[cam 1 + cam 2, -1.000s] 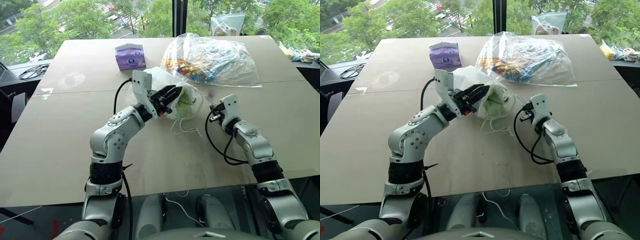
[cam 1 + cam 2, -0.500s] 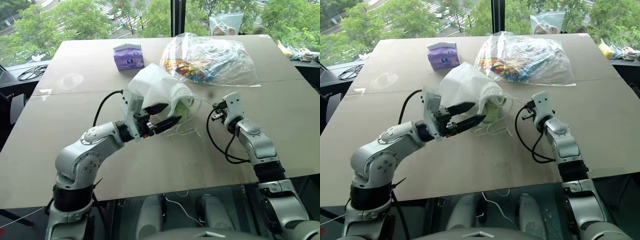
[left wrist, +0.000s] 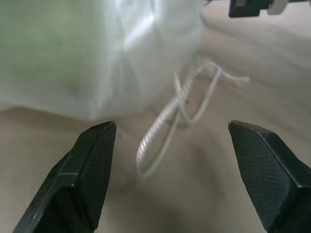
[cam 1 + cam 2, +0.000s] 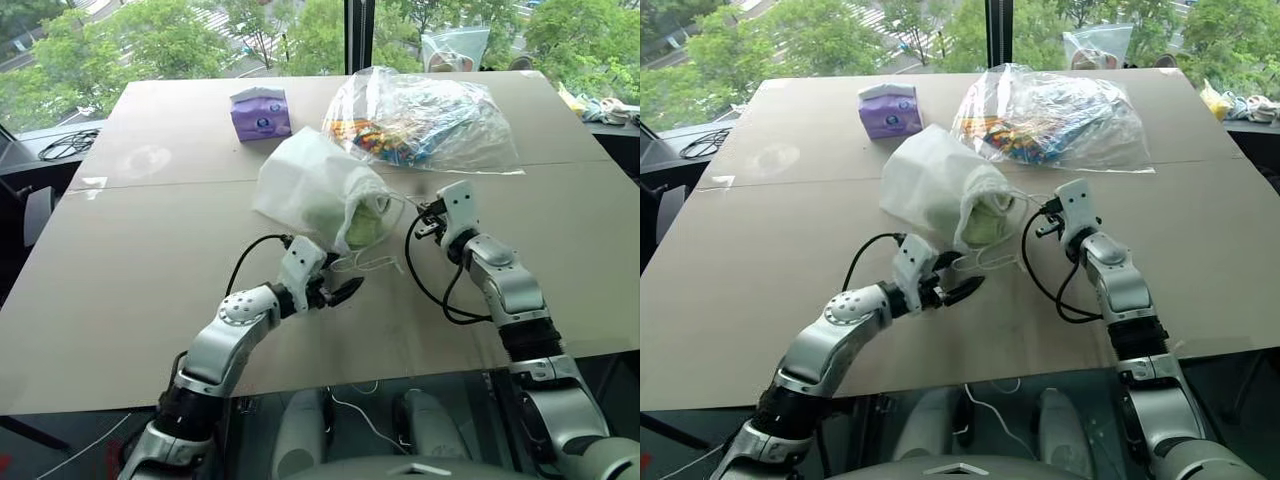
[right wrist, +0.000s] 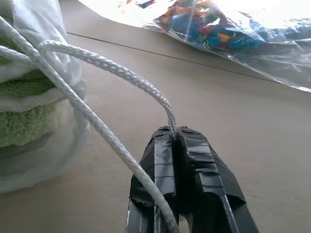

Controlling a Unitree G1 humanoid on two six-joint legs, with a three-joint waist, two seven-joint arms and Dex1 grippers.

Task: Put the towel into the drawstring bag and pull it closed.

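drawstring bag (image 4: pixel 318 188): white pouch lying on its side mid-table, closer to the far edge than the near one; mouth faces the right gripper and the near-right side, still gaping.
towel (image 4: pixel 366 226): pale green terry, folded, inside the bag at the mouth; its layers show through the opening in the right wrist view (image 5: pixel 19 104).
cords (image 4: pixel 368 262): thin white loops spill from the bag mouth onto the table toward the near edge; one strand runs from the mouth across to the right gripper.
right gripper (image 5: pixel 176 132): fingers pinched tight on a white cord (image 5: pixel 121 77), just right of the bag mouth; cord leads back to the bag rim.
left gripper (image 4: pixel 338 293): fingers spread wide, nothing between them; sits low over the table on the near side of the bag, pointing at the loose cord loops. Left wrist view has a cord loop (image 3: pixel 167 121) lying between the two fingertips, untouched.
clear plastic bag (image 4: pixel 425 115): colourful items inside, toward the far right corner, just behind the drawstring bag.
purple pack (image 4: pixel 260 113): near the far edge, left of the plastic bag, apart from the pouch.
table (image 4: pixel 120 270): tan, bare on the left half.
obstructions: loose cords between left gripper and bag mouth.
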